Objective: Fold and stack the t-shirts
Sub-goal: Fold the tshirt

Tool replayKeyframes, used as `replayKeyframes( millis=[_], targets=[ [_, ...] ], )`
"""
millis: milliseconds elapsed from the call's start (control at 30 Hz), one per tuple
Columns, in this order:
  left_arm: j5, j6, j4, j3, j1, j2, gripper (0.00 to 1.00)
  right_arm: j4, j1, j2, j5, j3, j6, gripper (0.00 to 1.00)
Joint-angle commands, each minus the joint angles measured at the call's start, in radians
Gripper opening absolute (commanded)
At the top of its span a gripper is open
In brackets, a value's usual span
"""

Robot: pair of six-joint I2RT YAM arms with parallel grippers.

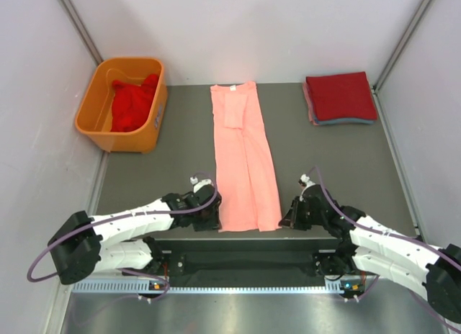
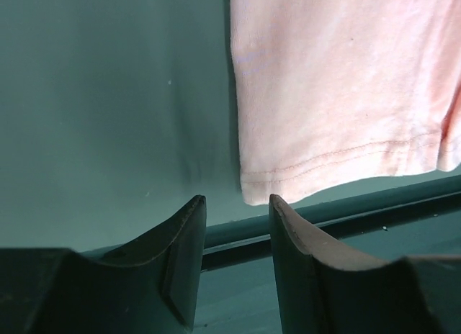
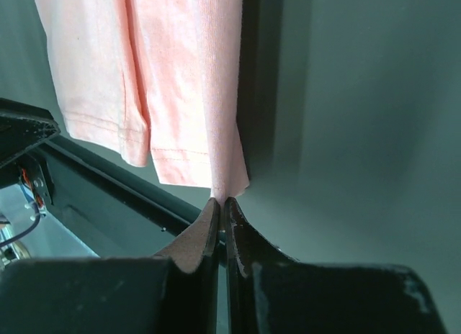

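Salmon-pink t-shirt: lies flat at the centre of the counter, folded lengthwise into a long strip, collar at the far end.

Left claw: fingers parted with a moderate gap, nothing between them; near left hem corner just ahead of the tips.

Right claw: fingers pressed together, pinching the near right hem corner.

Stack of folded t-shirts: far right corner, red on top.

Orange tub: far left, holding crumpled red t-shirts.

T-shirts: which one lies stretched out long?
The salmon-pink t-shirt in the middle; the red t-shirt is crumpled in the orange tub, others are folded in a stack.
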Motion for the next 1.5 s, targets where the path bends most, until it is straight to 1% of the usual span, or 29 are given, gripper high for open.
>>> replayKeyframes(
  millis=[0,133,233,300,400,533,733,833,933,1000,1100,1267,1367,1400,1467],
  targets=[
    [0.031,-0.034,0.051,-0.019,0.005,0.029,0.45,0.023,0.028,0.000,0.032,0.002,0.034,0.00],
    [0.056,-0.040,0.099,-0.036,0.005,0.072,0.43,0.020,0.032,-0.006,0.038,0.002,0.039,0.00],
    [0.056,-0.037,0.116,-0.039,0.005,0.107,0.39,0.008,0.039,-0.012,0.044,0.000,0.040,0.00],
    [0.056,-0.034,0.119,-0.035,0.005,0.124,0.27,-0.016,0.039,-0.025,0.055,0.005,0.039,0.00],
    [0.060,-0.034,0.096,-0.023,0.005,0.119,0.00,-0.061,0.037,-0.061,0.079,0.018,0.045,0.00],
    [0.040,-0.040,0.002,0.023,0.005,0.072,0.00,-0.141,0.051,-0.130,0.105,0.048,0.071,0.00],
    [0.027,-0.040,-0.105,0.042,0.000,-0.028,0.00,-0.132,0.098,-0.166,0.118,0.049,0.144,0.00],
    [0.045,-0.054,-0.107,0.022,-0.018,-0.054,0.00,-0.116,0.156,-0.157,0.154,0.048,0.196,0.00],
    [0.066,-0.077,-0.065,-0.007,-0.053,-0.069,0.00,-0.104,0.213,-0.141,0.208,0.048,0.232,0.00],
    [0.080,-0.074,-0.042,-0.009,-0.064,-0.062,0.00,-0.096,0.230,-0.112,0.236,0.051,0.235,0.00],
    [0.070,-0.051,-0.028,0.031,-0.069,-0.019,0.00,-0.102,0.230,-0.059,0.262,0.083,0.192,0.00],
    [-0.035,0.014,-0.050,0.158,-0.046,0.075,0.00,-0.170,0.229,0.044,0.380,0.235,0.071,0.00],
    [-0.015,0.070,-0.042,0.223,0.026,0.144,0.00,-0.182,0.223,0.130,0.432,0.310,-0.004,0.00],
    [-0.004,0.089,-0.033,0.252,0.072,0.174,0.00,-0.181,0.201,0.179,0.431,0.325,-0.027,0.00],
    [0.010,0.139,-0.025,0.283,0.121,0.205,0.00,-0.162,0.181,0.231,0.423,0.377,-0.096,0.00]
  ],
)
